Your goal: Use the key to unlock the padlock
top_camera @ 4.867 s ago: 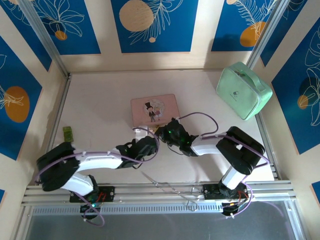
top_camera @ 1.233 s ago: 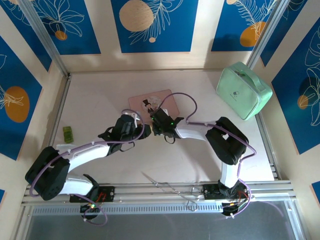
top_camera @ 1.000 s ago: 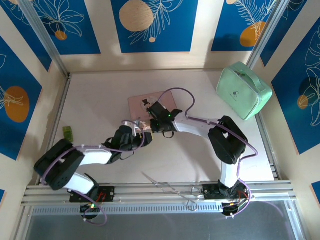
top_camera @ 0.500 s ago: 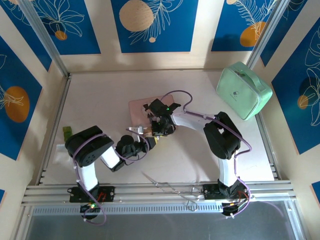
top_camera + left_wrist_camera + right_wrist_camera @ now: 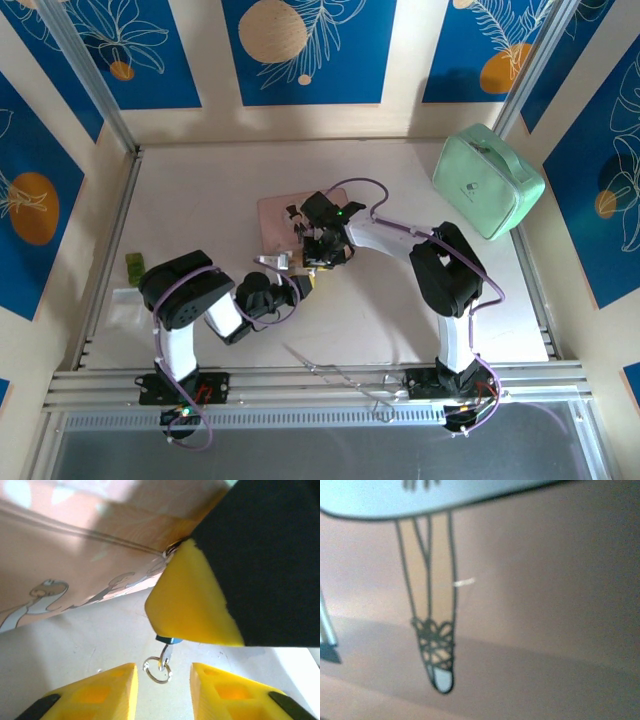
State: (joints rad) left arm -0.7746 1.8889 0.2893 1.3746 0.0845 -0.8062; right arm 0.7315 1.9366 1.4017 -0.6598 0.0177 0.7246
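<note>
Peeking from under the right pincer (image 5: 320, 250), which grips it, the blue padlock (image 5: 168, 640) hangs beside the pink tin (image 5: 75, 565). Its silver stem and ring (image 5: 157, 670) point down into the gap of the open left pincer (image 5: 162, 682), untouched.

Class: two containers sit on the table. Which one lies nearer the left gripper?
The pink tin box, mid-table, just beyond the left gripper. The mint-green case sits well away in the far right corner.
</note>
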